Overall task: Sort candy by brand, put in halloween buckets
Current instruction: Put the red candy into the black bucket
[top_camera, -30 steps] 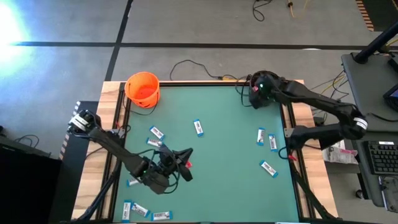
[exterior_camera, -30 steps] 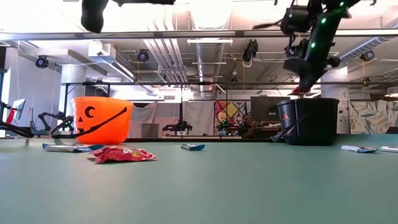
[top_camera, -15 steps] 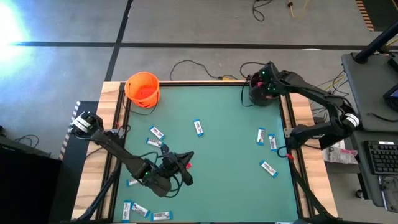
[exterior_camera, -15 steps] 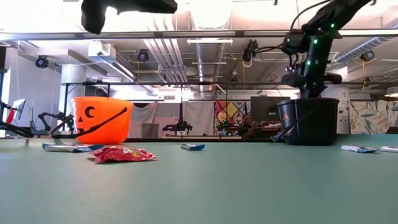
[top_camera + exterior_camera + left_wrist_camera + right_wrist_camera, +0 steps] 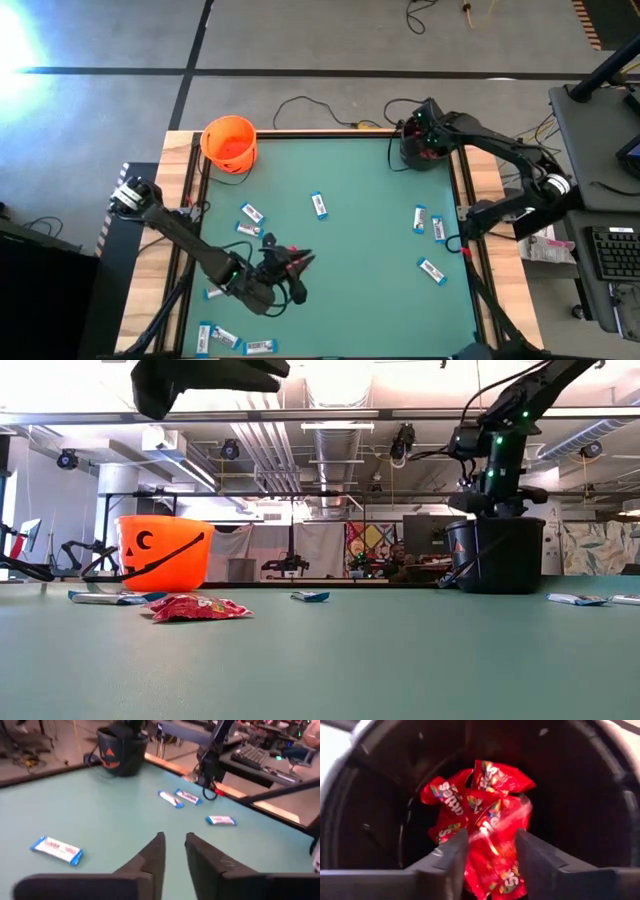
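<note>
A black bucket (image 5: 415,157) stands at the table's far right corner, with several red packets (image 5: 490,782) piled inside. My right gripper (image 5: 492,837) is lowered into its mouth (image 5: 495,520), open, with one blurred red packet (image 5: 495,862) between the fingers. An orange bucket (image 5: 229,143) stands at the far left corner. One red packet (image 5: 198,607) lies flat on the table near the left side. My left gripper (image 5: 174,837) hovers high above it (image 5: 300,262), fingers a narrow gap apart, holding nothing. Several blue-and-white bars (image 5: 319,204) lie scattered on the table. My right gripper comes at the black bucket from above, pointing down. A red packet (image 5: 492,870) sits in the gap between its spread fingers (image 5: 447,857), blurred. I cannot tell whether the fingers touch it.
Blue bars lie in a pair by the right edge (image 5: 428,223), one nearer (image 5: 431,271), two left of centre (image 5: 251,213) and a few at the near left corner (image 5: 228,341). A raised wooden rim (image 5: 468,190) frames the green table. A cable (image 5: 300,103) trails behind the far edge.
My right gripper has moved from above the black bucket down into its mouth, carrying a red packet. My left gripper has shifted a little above the red packet on the table, staying high.
</note>
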Tool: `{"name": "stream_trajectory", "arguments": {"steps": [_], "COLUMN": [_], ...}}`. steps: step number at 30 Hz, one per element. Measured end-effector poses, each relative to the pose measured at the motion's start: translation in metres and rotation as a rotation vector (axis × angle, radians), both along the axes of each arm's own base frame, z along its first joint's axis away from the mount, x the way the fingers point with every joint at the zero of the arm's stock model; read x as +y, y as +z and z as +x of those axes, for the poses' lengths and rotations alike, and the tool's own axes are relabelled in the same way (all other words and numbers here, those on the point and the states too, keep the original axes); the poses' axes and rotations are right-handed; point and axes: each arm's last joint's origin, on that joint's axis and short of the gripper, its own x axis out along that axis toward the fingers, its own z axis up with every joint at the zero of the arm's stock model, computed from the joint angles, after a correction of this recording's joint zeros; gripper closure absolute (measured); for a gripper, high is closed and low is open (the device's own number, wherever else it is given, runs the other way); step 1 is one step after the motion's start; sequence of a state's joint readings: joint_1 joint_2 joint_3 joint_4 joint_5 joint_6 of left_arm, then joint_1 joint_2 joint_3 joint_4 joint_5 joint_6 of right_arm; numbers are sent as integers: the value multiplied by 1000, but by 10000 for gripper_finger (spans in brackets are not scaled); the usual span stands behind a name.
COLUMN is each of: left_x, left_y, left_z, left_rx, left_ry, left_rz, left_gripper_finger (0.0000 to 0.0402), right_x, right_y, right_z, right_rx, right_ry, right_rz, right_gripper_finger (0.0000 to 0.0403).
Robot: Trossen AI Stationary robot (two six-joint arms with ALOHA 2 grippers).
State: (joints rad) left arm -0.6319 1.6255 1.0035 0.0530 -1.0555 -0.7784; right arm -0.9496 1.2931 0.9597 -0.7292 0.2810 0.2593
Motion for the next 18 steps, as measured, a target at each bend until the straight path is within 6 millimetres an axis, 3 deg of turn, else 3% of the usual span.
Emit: {"name": "stream_trajectory", "arguments": {"steps": [3, 7, 11, 18], "left_x": [4, 6, 7, 25], "left_y": [2, -1, -6, -24], "left_z": [-7, -12, -15, -23], "left_rx": [41, 104, 179, 344], "left_ry": [-22, -42, -81, 23], "left_rz": [-42, -69, -80, -96], "left_gripper_finger": [296, 258, 220, 157], "right_x": [7, 32, 76, 164], "right_y": [15, 41, 70, 108], "right_z": [-2, -7, -13, -37], "right_rx": [-26, -66, -137, -519], "right_ry": [4, 72, 200, 457], "right_rz": [-46, -114, -189, -251], "right_gripper_finger": [206, 161, 130, 114]}}
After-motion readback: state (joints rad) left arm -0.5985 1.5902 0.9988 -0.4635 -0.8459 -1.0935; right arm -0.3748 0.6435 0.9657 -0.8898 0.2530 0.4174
